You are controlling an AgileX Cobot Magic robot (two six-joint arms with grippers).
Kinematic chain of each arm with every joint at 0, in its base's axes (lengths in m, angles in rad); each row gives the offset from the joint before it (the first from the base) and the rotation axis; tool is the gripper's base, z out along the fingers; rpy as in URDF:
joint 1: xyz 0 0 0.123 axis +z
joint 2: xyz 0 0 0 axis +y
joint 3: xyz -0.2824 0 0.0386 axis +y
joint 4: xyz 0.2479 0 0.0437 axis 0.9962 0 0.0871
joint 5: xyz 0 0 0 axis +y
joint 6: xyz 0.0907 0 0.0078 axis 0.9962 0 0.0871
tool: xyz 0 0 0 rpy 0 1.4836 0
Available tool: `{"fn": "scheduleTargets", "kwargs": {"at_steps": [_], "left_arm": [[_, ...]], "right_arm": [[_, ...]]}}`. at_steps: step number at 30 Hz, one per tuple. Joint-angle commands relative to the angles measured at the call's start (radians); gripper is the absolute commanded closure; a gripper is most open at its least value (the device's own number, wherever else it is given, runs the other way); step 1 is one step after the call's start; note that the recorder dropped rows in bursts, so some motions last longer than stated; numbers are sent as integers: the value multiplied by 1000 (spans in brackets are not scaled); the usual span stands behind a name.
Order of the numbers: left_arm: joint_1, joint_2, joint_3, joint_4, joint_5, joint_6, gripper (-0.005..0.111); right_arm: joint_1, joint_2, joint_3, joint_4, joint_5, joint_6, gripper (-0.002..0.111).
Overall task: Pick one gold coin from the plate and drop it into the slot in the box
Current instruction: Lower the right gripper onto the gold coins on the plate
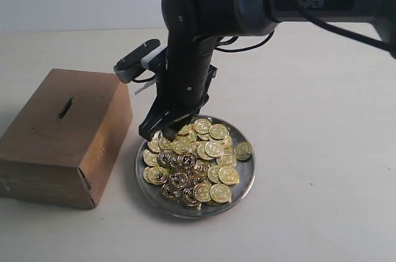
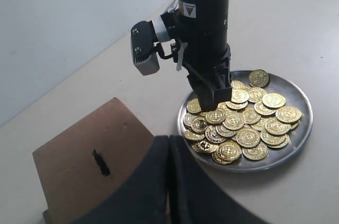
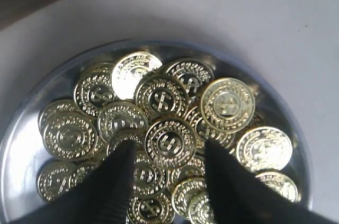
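Note:
The silver plate (image 1: 243,186) holds a heap of gold coins (image 1: 197,161) on the table. My right gripper (image 1: 161,129) points down into the heap's left side. In the right wrist view it (image 3: 168,147) is open, its two black fingers (image 3: 119,176) straddling one gold coin (image 3: 169,140) that lies on the pile. The brown box (image 1: 59,147) stands left of the plate, its dark slot (image 1: 65,108) on top. My left gripper (image 2: 168,142) is shut with nothing in it, held outside the exterior view.
The right arm's wrist camera (image 1: 133,61) sticks out toward the box, above its right edge. The pale table (image 1: 322,150) stretches bare to the right of the plate and in front of it.

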Motion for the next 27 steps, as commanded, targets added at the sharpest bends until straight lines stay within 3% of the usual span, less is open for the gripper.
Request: {"fn": "scheduleTargets", "kwargs": {"at_steps": [1,7,27], "left_arm": [[-7,3,2,-17,2,0,107],[-7,3,2,-17,2,0,107],[-7,3,2,-17,2,0,107]], "right_arm": [[0,47,-50,1,36,2,39],[0,80,-54,1,21,4,45],[0,114,-54,1,25,22,47]]}}
